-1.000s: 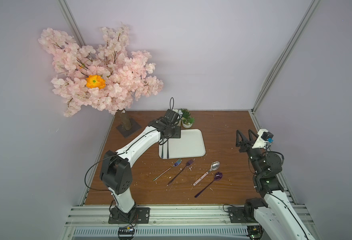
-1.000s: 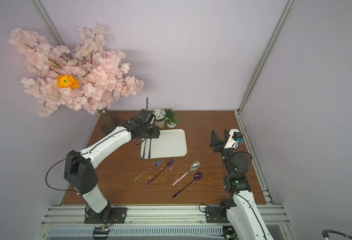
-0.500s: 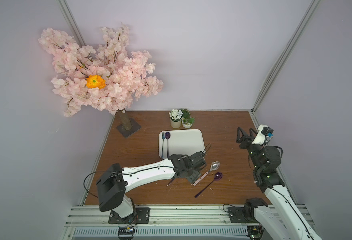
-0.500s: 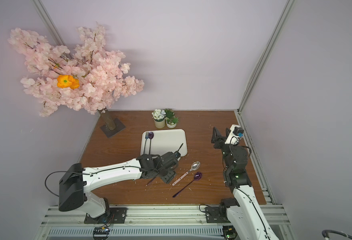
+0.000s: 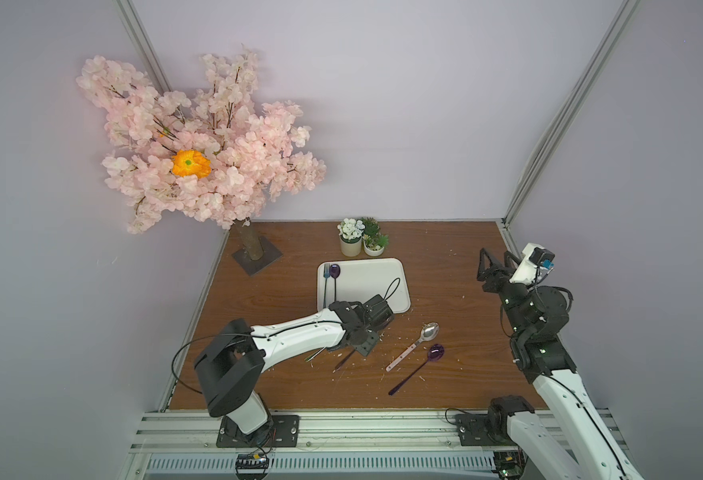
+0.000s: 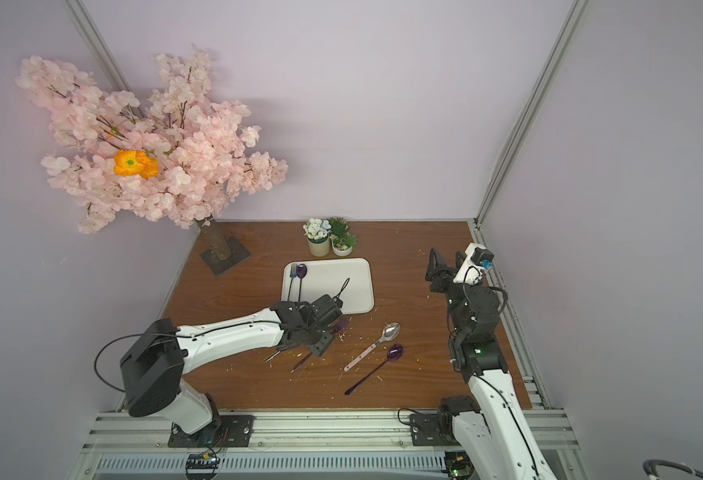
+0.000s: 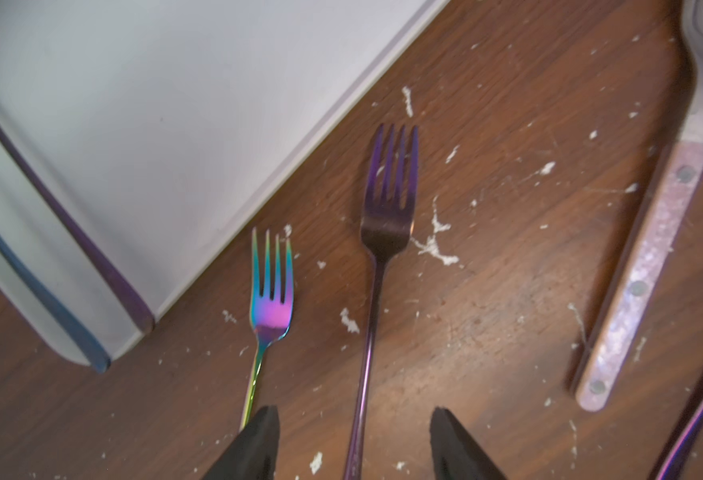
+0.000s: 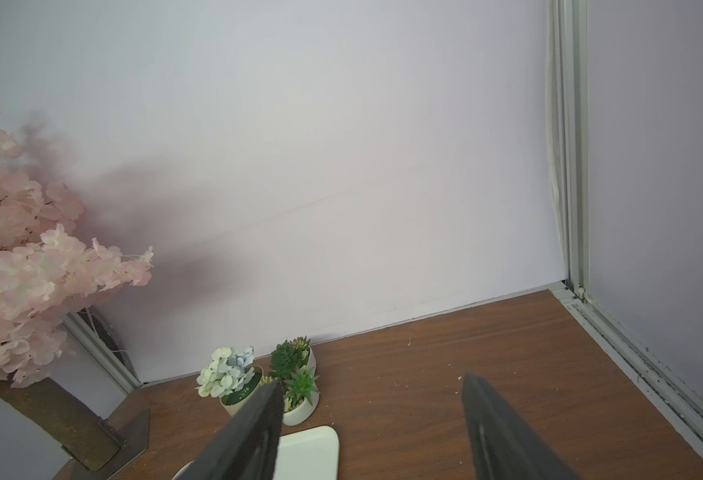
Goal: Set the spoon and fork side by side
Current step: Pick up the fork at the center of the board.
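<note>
A blue fork (image 5: pixel 326 286) and a purple spoon (image 5: pixel 334 272) lie side by side along the left edge of the white tray (image 5: pixel 374 278). On the table in front of the tray lie a purple fork (image 7: pixel 387 216) and a rainbow fork (image 7: pixel 271 291). My left gripper (image 7: pixel 354 410) hangs low over them, open, with the purple fork's handle between its fingers and nothing gripped. In the top left view this arm hides the fork heads; only the handles (image 5: pixel 343 361) (image 6: pixel 275 355) show. My right gripper (image 5: pixel 494 259) is raised at the table's right side, open and empty.
A silver spoon with a pink handle (image 5: pixel 414 345) and a second purple spoon (image 5: pixel 436 352) lie to the right of the forks. Two small potted plants (image 5: pixel 362 241) stand behind the tray. A blossom tree on a base (image 5: pixel 254 253) fills the back left corner. White crumbs litter the wood.
My left arm has left the tray's left edge, where the fork and spoon now lie, and swung forward over the two forks on the table. The right arm shifted only slightly.
</note>
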Robot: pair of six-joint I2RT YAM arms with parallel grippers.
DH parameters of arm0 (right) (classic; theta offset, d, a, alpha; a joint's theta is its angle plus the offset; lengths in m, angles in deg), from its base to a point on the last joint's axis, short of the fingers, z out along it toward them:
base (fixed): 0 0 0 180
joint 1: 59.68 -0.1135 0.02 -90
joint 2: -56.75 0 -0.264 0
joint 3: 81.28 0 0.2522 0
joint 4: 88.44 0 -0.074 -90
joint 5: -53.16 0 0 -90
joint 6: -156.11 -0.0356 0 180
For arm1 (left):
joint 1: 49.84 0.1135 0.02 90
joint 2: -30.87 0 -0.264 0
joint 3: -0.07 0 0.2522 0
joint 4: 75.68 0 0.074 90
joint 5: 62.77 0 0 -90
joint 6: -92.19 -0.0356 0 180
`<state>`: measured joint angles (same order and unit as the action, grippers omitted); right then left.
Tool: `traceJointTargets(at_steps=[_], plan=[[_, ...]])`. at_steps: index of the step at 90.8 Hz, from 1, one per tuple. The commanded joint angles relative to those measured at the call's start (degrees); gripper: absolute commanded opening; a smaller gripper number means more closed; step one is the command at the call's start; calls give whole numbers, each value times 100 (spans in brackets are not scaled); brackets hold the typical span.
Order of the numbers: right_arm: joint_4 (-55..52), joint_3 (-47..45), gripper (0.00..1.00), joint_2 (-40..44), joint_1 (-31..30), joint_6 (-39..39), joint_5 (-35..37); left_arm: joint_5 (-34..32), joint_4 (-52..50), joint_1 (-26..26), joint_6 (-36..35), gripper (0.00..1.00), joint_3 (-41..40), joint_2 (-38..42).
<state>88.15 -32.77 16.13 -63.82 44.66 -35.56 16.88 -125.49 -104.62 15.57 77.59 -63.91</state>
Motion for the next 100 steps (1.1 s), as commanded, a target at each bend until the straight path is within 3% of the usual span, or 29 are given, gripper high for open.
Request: traceJointTargets(at_steps=[1, 24, 71, 100], plan=[[-173, 121, 71, 94, 0, 81, 98, -106, -24, 192, -84, 57, 110, -176], [-214, 90, 72, 67, 1, 290, 263, 241, -92, 942, 26, 53, -615, 620], [-14, -41, 72, -67, 1, 353, 221, 455, -34, 1168, 126, 47, -1005, -75], [-97, -29, 72, 9, 1, 498, 301, 941, -33, 1172, -127, 26, -965, -307]])
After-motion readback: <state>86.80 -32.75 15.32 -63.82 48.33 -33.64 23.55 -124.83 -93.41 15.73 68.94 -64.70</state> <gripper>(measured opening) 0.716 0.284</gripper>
